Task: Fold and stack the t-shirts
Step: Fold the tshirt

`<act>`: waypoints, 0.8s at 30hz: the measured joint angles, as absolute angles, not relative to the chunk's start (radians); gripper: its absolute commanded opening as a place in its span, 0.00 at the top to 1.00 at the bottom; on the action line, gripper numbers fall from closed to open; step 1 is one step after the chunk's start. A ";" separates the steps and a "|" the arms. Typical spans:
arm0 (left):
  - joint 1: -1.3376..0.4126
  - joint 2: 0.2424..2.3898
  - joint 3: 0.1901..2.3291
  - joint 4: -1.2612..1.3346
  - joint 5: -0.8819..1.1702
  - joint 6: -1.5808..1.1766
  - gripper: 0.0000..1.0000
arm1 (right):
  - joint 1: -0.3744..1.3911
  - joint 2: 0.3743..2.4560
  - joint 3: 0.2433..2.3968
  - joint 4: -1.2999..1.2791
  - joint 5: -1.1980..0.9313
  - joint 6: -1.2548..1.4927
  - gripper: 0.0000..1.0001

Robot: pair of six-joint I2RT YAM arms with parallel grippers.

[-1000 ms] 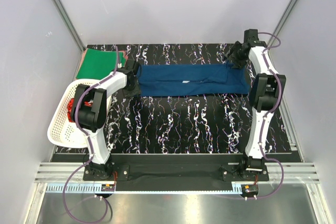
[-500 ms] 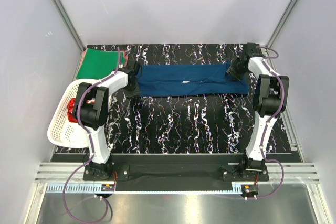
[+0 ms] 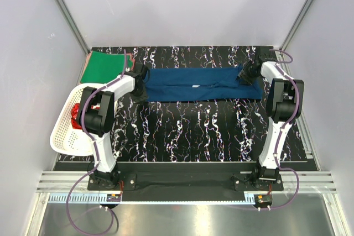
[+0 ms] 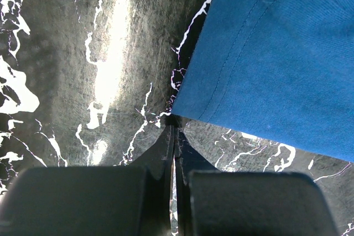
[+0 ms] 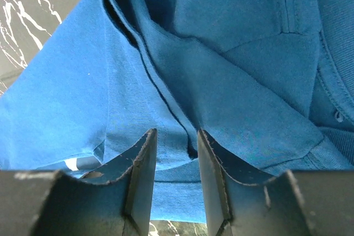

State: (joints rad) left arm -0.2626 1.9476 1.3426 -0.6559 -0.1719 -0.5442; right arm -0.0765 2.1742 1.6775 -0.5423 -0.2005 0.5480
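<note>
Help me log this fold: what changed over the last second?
The right gripper dropped from above the navy t-shirt onto its right end, jaws narrowing around cloth. The left gripper shut at the shirt's left corner. Shirt, green t-shirt and basket stayed put.

Left arm: reaches forward from its base, elbow raised, wrist bent toward the shirt's left end.
Left gripper point(image 4: 172, 128): low at the surface, jaws pressed together (no gap shows between the tips).
Right arm: stretched up the right side, wrist folded inward and down.
Right gripper point(image 5: 176, 150): jaws partly apart, cloth between the fingertips.
</note>
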 measured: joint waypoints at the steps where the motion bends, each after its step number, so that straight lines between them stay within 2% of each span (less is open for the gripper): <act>1: -0.263 1.948 1.343 -0.656 -0.172 -0.545 1.00 | -0.076 2.174 1.676 -0.542 -0.200 0.549 0.58; 11: -0.263 1.948 1.343 -0.656 -0.167 -0.547 1.00 | -0.059 2.175 1.663 -0.543 -0.176 0.576 0.59; 13: -0.263 1.948 1.343 -0.656 -0.165 -0.547 1.00 | -0.055 2.175 1.661 -0.545 -0.172 0.582 0.67; 15: -0.263 1.947 1.343 -0.656 -0.163 -0.547 1.00 | -0.052 2.176 1.661 -0.545 -0.165 0.590 0.80; 16: -0.263 1.946 1.343 -0.657 -0.162 -0.546 1.00 | -0.052 2.176 1.661 -0.545 -0.160 0.596 0.92; 17: -0.263 1.945 1.343 -0.656 -0.162 -0.546 1.00 | -0.052 2.176 1.661 -0.545 -0.157 0.595 0.96; 19: -0.263 1.940 1.343 -0.657 -0.161 -0.546 1.00 | -0.052 2.176 1.661 -0.544 -0.152 0.607 1.00; 21: -0.263 1.931 1.343 -0.657 -0.161 -0.545 0.89 | -0.052 2.176 1.662 -0.544 -0.155 0.611 1.00; 23: -0.263 1.917 1.343 -0.659 -0.162 -0.548 0.82 | -0.052 2.176 1.663 -0.543 -0.166 0.612 1.00; 24: -0.263 1.910 1.343 -0.660 -0.162 -0.550 0.81 | -0.051 2.176 1.667 -0.545 -0.174 0.613 1.00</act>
